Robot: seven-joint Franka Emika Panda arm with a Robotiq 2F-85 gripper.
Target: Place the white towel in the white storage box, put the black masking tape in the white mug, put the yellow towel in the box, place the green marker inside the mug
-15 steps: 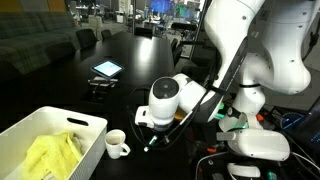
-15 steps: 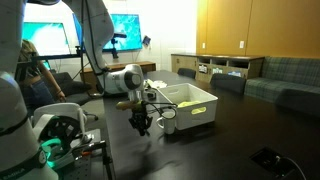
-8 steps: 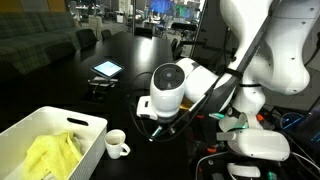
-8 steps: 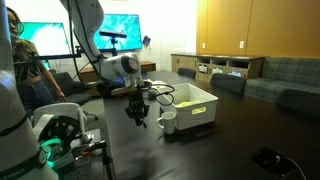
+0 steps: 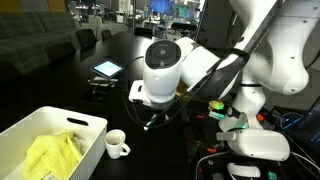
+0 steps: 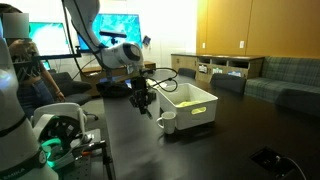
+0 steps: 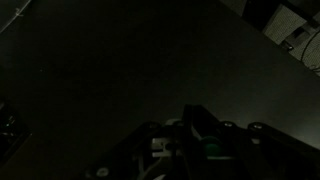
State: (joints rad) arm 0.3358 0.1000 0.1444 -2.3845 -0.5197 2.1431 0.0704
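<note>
My gripper [image 5: 150, 120] hangs above the dark table, to the right of the white mug [image 5: 117, 142], and is also visible in the other exterior view [image 6: 146, 103]. In the wrist view the jaws [image 7: 190, 140] are shut on the green marker [image 7: 208, 150], which is dim and only partly seen. The white storage box [image 5: 72, 119] holds the yellow towel [image 5: 52, 155]. The mug [image 6: 168, 121] stands right beside the box [image 6: 200, 112]. The white towel and the black masking tape are not in view.
A tablet [image 5: 107, 69] lies further back on the table. A white robot base with cables [image 5: 255, 145] stands at the table's near edge and also shows in the other exterior view [image 6: 58, 132]. A sofa and cabinets stand beyond the table.
The arm has lifted the gripper higher above the table with the marker still in it.
</note>
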